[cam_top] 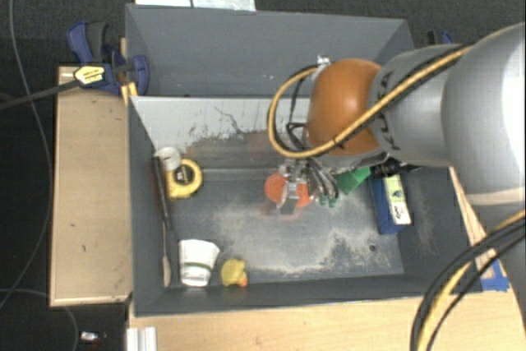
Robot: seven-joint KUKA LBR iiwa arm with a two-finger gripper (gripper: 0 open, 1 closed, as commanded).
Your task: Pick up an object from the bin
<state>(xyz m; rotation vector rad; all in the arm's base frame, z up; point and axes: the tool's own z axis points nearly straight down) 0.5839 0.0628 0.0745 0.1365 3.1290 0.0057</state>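
Note:
My gripper point(289, 195) hangs below the orange wrist cover, low over the middle of the bin floor. A small orange-red object point(277, 188) sits right at its fingers, partly hidden by them. Whether the fingers grip it I cannot tell. A green object point(355, 179) lies just to the right of the gripper, half under the arm. A blue flat object with a white and yellow label point(389, 204) lies further right, near the bin's right wall.
A yellow tape measure point(182, 177) rests at the left wall beside a long dark stick point(163, 218). A white cup-like piece point(197, 261) and a small yellow object point(234, 272) lie at the front left. The arm covers the bin's right rear.

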